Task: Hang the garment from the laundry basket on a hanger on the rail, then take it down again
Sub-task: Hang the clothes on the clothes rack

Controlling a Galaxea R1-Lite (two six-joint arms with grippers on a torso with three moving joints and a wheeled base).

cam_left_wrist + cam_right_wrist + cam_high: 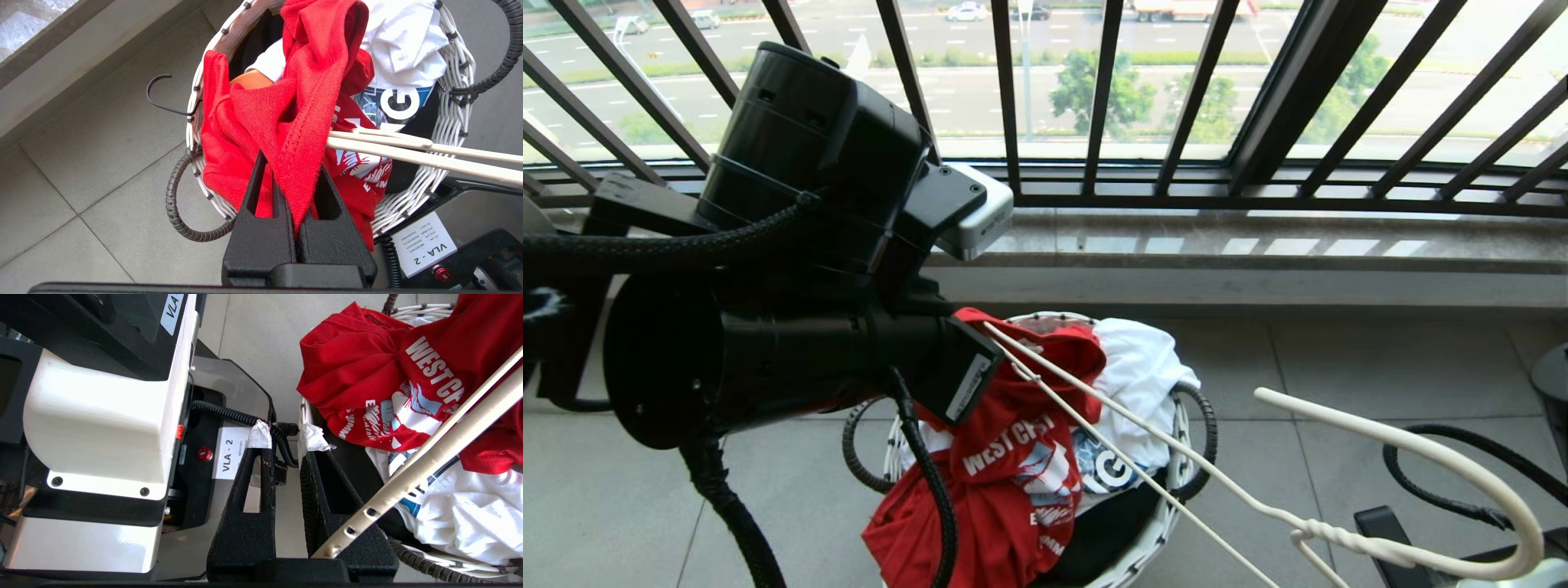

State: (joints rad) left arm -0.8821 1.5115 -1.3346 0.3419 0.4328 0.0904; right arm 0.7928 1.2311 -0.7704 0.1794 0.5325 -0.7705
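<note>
Two arms at work over the laundry basket [1186, 425], which sits lower centre of the head view on the tiled floor.

- Left gripper [291, 161]: fingers clenched on a fold of the garment [1013, 457]. The red cloth is drawn up out of the basket between them. The rest of it drapes over the basket's near rim, with the lettering showing.
- Hanger [1143, 445]: runs slantwise from the red cloth at centre down to the lower right corner of the head view, hook at the far right. One end lies against the bunched cloth, beside the white garment [1135, 367].
- Right gripper [286, 437]: fingers a little apart, nothing between the taped tips. A pale bar with holes [408, 477] crosses beside one finger. What carries the hanger I cannot tell.
- Rail: not in view.

Step in hand, as I judge it: early, feeding the hanger into the shirt while it is partly in the basket. Nothing is hung yet.

Next move calls for the left arm to hold an opening wide and taut so the hanger end slides inside the cloth rather than pushing it. The shirt must also lift free of the other clothes, which could snag and come up with it.
</note>
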